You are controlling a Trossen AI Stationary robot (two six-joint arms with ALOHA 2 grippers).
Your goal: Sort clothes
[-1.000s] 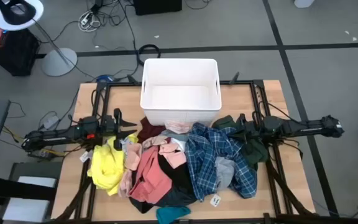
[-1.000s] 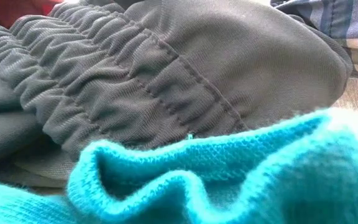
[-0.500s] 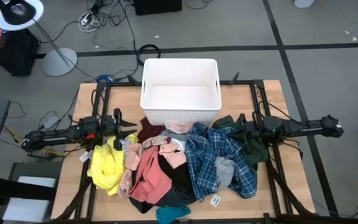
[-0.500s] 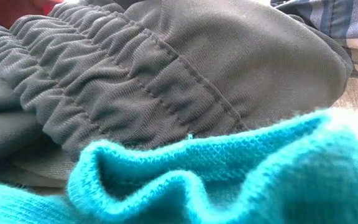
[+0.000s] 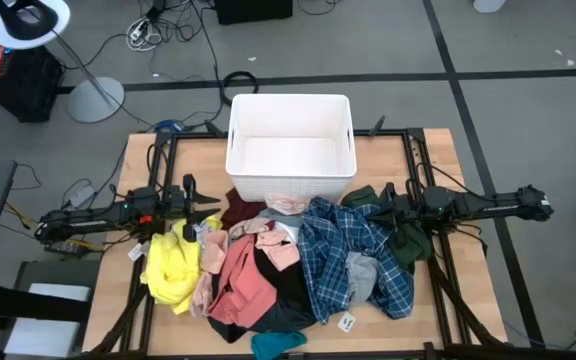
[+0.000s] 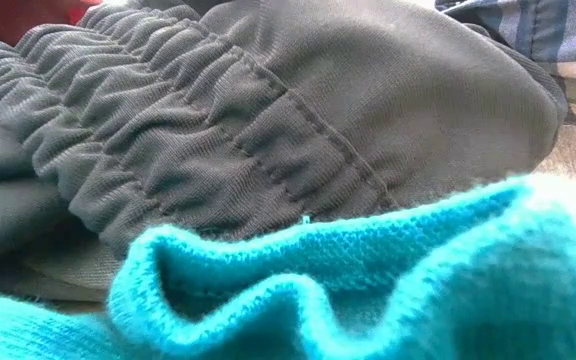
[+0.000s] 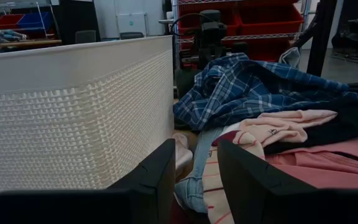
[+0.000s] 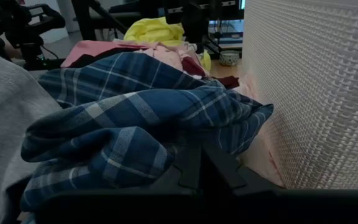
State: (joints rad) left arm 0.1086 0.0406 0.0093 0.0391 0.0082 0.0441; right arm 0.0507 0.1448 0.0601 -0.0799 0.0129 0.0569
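The clothes lie in a heap [image 5: 288, 260] across the middle of the table: a bright yellow piece [image 5: 171, 265] on the left, salmon pink [image 5: 243, 275], black [image 5: 288, 300], a blue plaid shirt [image 5: 353, 250], dark green [image 5: 408, 240] on the right and teal [image 5: 278, 345] at the near edge. The teal knit [image 6: 368, 290] and a dark piece with a gathered waistband [image 6: 268, 120] fill the low view. My left gripper [image 7: 196, 168] is open and level at the heap's left side, with nothing between its fingers. My right gripper [image 8: 197, 165] is shut at the heap's right side, behind the plaid shirt [image 8: 135, 124]. My right gripper's shut fingers [image 8: 194, 168] point level from the table's right, right beside a fold of the blue plaid shirt [image 8: 166, 146]. I cannot tell whether they touch it.
A white plastic bin [image 5: 290, 145] stands at the far middle, just beyond the heap; its ribbed wall [image 7: 73, 118] [image 8: 316, 87] is close beside both grippers. Black frame rails [image 5: 158, 160] run along the table's sides. A lamp base [image 5: 93, 98] and cables lie on the floor.
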